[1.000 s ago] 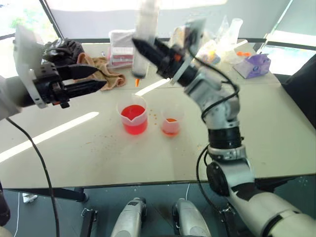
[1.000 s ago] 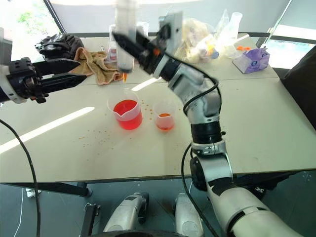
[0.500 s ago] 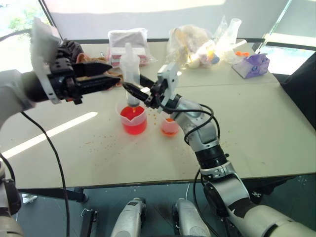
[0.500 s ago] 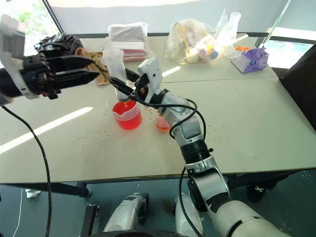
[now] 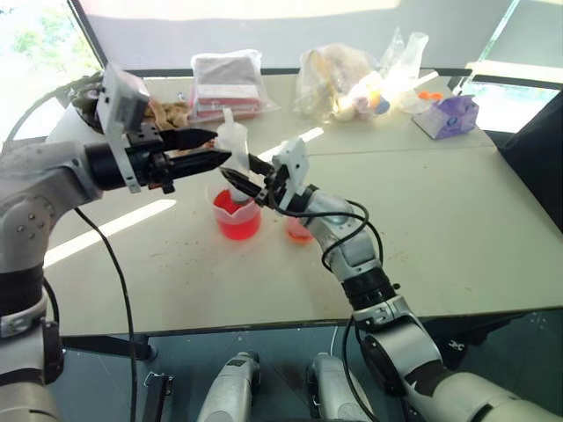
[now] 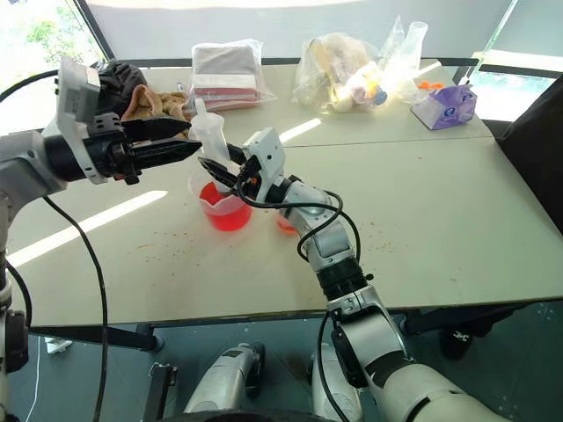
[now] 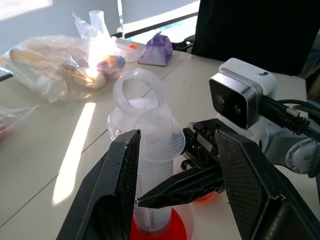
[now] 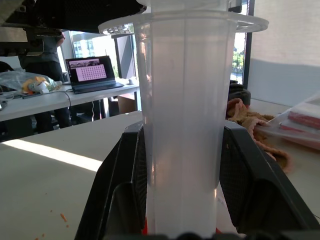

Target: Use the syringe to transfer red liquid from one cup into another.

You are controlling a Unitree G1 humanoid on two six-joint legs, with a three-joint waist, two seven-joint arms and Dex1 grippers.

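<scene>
Since a second ago my right arm has come down from high above the table, so the syringe (image 5: 232,151) now stands upright with its lower end inside the beaker (image 5: 237,214) rather than hanging in the air over it. My left arm has swung in toward the centre over the same second.

My right gripper (image 5: 249,171) is clamped on the syringe barrel just above the beaker rim; the right wrist view shows both fingers (image 8: 131,170) pressed against either side of the clear tube. My left gripper (image 5: 208,147) has its fingers spread wide and reaches level toward the top of the syringe. In the left wrist view the plunger ring (image 7: 138,90) and flange sit beyond the tips of the two black pads (image 7: 119,184), but I cannot tell whether they touch the plastic yet.

I see red liquid (image 6: 224,202) filling the lower part of the beaker. I find the smaller cup (image 5: 297,230) just beside it on the side of my right arm, partly hidden behind that arm, with a little orange-red at its base. Small red drips (image 5: 189,242) speckle the table (image 5: 475,229) in front of the beaker. At the far edge lie a crumpled cloth (image 6: 151,104), clear bags (image 6: 352,70) and a purple packet (image 5: 449,117).
</scene>
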